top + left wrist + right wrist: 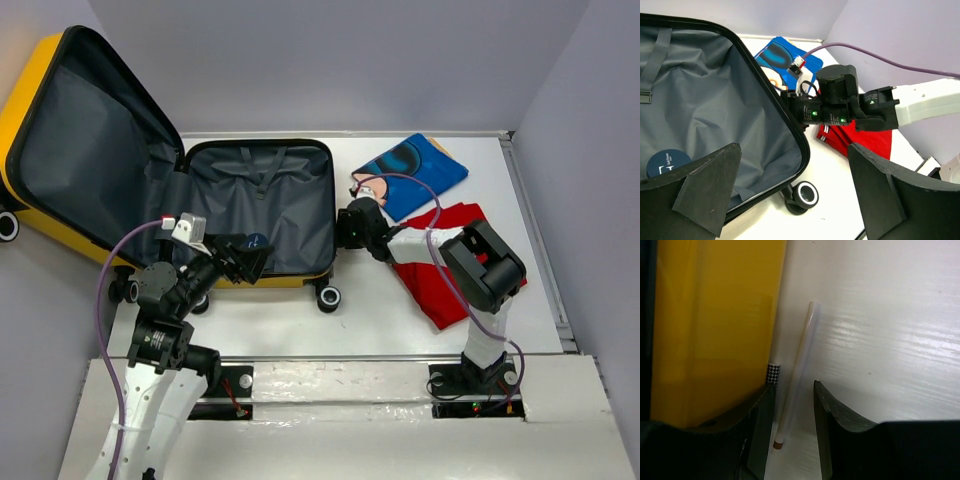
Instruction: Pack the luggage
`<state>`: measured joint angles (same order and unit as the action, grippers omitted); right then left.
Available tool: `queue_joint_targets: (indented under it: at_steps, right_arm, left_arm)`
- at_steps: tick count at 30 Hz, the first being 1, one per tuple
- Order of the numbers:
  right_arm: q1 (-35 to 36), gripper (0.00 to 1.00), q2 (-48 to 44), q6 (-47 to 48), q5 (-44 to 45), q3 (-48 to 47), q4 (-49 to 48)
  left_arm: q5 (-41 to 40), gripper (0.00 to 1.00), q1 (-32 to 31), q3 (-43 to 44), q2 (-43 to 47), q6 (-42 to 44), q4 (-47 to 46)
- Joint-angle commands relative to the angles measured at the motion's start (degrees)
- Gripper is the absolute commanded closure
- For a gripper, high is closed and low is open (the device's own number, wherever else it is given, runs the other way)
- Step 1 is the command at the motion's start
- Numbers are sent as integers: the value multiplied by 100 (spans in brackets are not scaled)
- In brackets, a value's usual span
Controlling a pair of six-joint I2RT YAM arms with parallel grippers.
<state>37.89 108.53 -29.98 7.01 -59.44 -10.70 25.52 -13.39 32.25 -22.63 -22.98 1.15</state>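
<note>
I've got the luggage (pixel 262 205) lying open by the bench's (pixel 385 312) left edge. Left fingers (pixel 707 187) spread wide over its lining; right fingers (pixel 837 422) slightly apart, straddling a white stick (pixel 800 365) beside its shell.

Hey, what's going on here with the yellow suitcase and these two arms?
Two robot arms are packing an open yellow suitcase, which holds no clothes yet. The left gripper hovers open and empty over its near edge. The right gripper is down at the table beside the suitcase's outer wall, its fingers either side of a thin white stick, not closed on it. A red garment and a blue folded item lie to the right.
</note>
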Motion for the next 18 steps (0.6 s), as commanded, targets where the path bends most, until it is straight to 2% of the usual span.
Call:
queue_joint_targets:
  at_steps: [1,4,7,11,13,18]
  right_arm:
    - [-1,57,221,-123,-85,-112,-415]
    - [-1,57,230,-35,20,-41,-311]
    - [52,65,370,255,239,-199,127]
    - [385,74,511,589,1054,-524,1033]
    - [517,74,546,589,1346,-709,1682]
    - [518,75,468,441,1813,-683,2220]
  left_arm:
    - [182,1,38,-17,48,13,-229]
    - [208,1,38,-17,66,4,-247]
    - [208,1,38,-17,101,4,-247]
    - [217,1,38,-8,180,13,-247]
    - [208,1,38,-8,250,31,-247]
    - [217,1,29,1,391,31,-238]
